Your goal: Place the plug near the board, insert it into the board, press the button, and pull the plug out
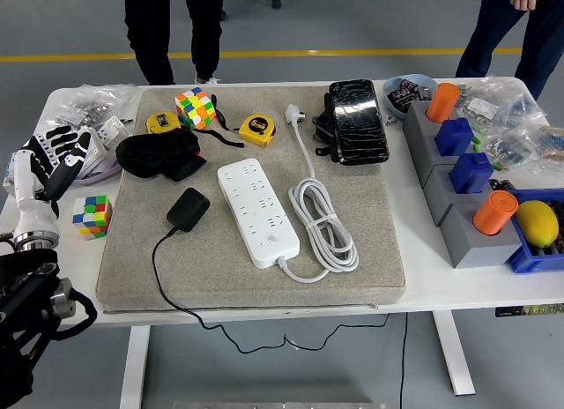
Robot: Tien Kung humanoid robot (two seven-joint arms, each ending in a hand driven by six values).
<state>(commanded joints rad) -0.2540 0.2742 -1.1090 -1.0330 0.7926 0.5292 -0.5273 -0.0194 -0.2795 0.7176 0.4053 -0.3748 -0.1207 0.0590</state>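
Small black plug adapter (188, 208) lies flat on the grey mat (352, 277), just left of the long white power board (259, 200). It sits right of the left hand (55, 158), well apart; that hand's fingers spread, holding nothing.

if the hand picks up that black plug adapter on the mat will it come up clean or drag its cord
The black plug adapter looks small and rigid, so probably light and easy to lift. Its thin black cord loops across the grey mat and over the table's near edge, so it looks floppy and will likely trail and tug slightly.
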